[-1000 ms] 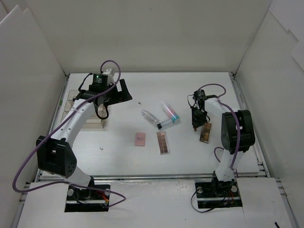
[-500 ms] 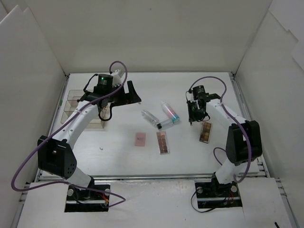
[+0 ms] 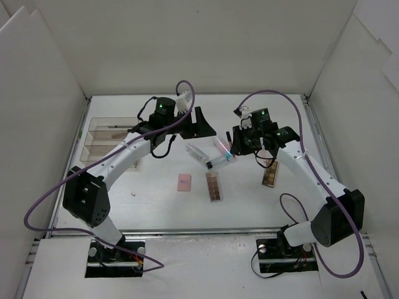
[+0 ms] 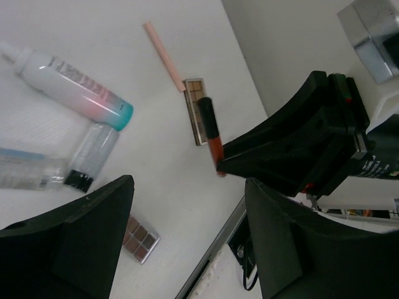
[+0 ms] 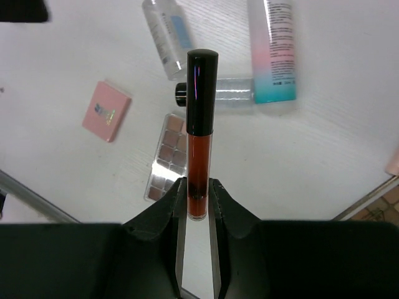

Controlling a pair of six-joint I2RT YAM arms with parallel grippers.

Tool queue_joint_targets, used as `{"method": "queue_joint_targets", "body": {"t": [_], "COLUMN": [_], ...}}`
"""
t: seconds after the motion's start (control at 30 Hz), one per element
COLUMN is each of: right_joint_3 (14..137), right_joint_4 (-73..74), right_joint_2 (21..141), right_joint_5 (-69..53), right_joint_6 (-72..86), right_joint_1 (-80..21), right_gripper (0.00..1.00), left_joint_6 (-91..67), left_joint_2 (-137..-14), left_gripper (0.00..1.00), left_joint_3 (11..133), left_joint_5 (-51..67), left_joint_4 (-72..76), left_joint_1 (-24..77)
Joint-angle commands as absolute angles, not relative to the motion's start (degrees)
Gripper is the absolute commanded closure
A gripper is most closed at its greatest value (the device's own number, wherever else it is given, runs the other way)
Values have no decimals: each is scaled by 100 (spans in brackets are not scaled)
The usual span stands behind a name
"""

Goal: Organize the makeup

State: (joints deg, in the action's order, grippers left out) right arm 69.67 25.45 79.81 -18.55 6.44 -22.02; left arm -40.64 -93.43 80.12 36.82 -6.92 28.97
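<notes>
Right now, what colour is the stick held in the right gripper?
It is a reddish-brown lip gloss tube with a glossy black cap, clearest in the right wrist view.

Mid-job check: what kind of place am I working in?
Probably a lab robot test cell, not a home: plain white panels box in a white table, with an eyeshadow palette and pink compact laid out.

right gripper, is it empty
No, the right gripper is pinching the bottom end of a dark red lip gloss tube with a black cap.
</notes>
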Motion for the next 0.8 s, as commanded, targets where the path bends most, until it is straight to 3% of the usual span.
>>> {"method": "queue_joint_targets", "body": {"t": [0.0,0.43,0.63,0.7,0.77], "right_joint_3": [7198,7330,7313,7321,7356], "right_joint_4": [2311,2233,2171,2171,2153], "right_joint_2": [7682,7602,7664,7690,7734], "right_joint_5": [-2241,-2426,-2408,-2417,-2373], "right_joint_6": [747,826,817,817,844], "right_joint_1": [-2364,-2619,-2716,-2733,-2751], "right_gripper": [100,100,100,100,93], "left_joint_6": [-4377,-4500,-4632,-4658,-4693], "left_joint_2": [-9413,-9888,-10011,-10037,-10055], "left_gripper": [34,46,71,84,98], "left_joint_3": [8376,8657,8675,8684,8684], "left_joint_5": [3911,3604,3647,3683,3726], "left_joint_4": [228,369,501,510,518], "left_joint_1": [3128,3551,3604,3604,3604]}}
